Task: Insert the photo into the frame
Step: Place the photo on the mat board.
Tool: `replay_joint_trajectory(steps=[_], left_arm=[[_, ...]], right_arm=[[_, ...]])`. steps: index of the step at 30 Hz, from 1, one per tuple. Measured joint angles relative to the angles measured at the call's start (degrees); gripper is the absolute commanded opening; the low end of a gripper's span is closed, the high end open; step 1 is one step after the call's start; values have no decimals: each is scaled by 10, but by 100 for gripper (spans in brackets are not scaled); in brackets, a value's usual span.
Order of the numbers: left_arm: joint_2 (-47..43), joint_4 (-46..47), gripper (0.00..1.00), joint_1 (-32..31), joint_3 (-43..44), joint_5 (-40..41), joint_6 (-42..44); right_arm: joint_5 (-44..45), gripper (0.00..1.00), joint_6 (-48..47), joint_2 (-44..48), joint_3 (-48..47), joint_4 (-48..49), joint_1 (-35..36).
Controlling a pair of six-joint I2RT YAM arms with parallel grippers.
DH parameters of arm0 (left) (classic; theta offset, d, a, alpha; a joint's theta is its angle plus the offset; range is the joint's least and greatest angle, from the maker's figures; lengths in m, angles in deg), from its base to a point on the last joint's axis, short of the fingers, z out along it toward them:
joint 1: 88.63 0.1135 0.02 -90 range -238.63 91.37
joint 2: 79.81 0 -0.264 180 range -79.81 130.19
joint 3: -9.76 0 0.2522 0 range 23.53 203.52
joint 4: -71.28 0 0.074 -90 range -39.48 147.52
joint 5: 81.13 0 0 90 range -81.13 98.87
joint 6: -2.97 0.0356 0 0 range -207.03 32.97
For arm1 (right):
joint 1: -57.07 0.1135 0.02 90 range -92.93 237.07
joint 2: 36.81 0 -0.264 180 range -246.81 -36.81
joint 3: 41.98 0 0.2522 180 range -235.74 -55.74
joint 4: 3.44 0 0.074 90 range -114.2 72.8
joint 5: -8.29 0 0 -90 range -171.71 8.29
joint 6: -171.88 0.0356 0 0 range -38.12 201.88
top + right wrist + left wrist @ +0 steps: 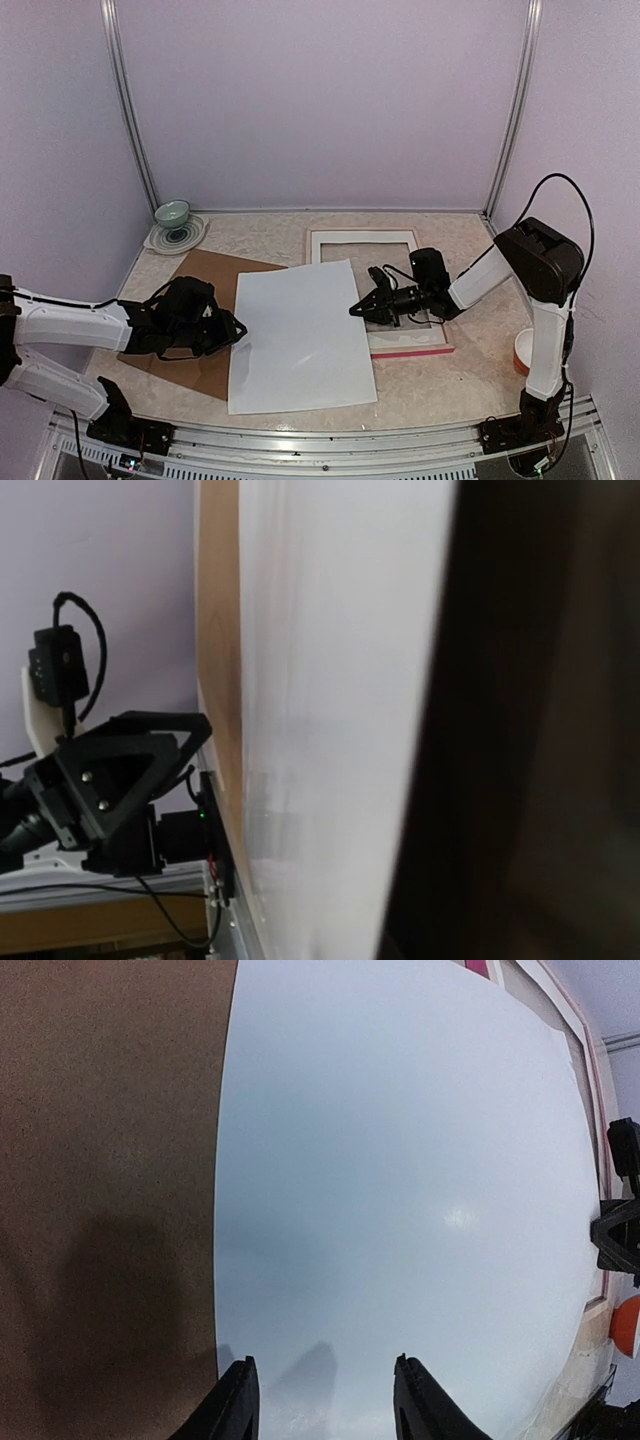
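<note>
Lying white-side-up, the photo (300, 335) sits on a marbled table (440, 385) (lilac walls (320, 100)).

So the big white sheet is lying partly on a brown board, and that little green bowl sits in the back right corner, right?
Not quite. The green bowl sits in the back left corner, as the top view shows. The rest holds: the big white sheet does lie partly on the brown board.
</note>
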Motion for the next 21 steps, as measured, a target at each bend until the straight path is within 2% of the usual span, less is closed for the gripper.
replay_joint_trajectory(steps=[5,12,21], left_arm=[[-5,-2,47,0,0,0,0],[-11,-5,47,0,0,0,-1],[-20,-5,47,0,-9,0,-4]], right_arm=[[0,6,-14,0,-2,-9,0],[16,3,-68,2,-26,-70,0],[23,2,-101,7,-29,-76,-18]])
